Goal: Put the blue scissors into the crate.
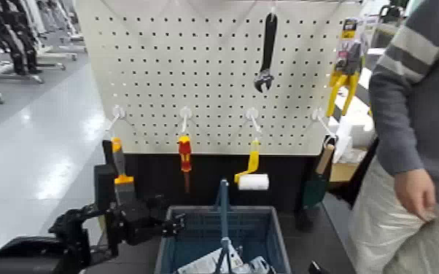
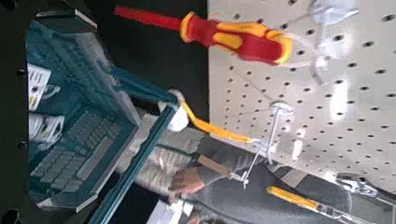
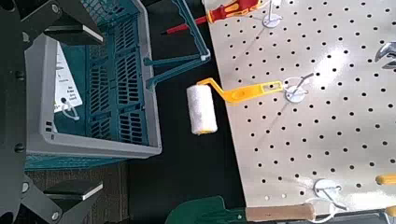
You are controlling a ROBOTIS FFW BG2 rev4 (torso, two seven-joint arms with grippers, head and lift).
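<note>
Below the pegboard, the blue scissors seem already carded inside the crate, right end effector spread wide facing it, left end effector by the rim, grip unreadable, so next comes retreat.

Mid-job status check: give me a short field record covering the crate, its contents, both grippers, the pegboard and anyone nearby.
crate: below the pegboard, handle bar upright
crate contents: white packaging card; scissors themselves not discernible
left gripper: at the crate's left rim
right gripper: open, empty, facing the crate's slatted side
pegboard: holds black wrench, screwdriver, paint roller
person: on the robot's right, hand hanging down
</note>
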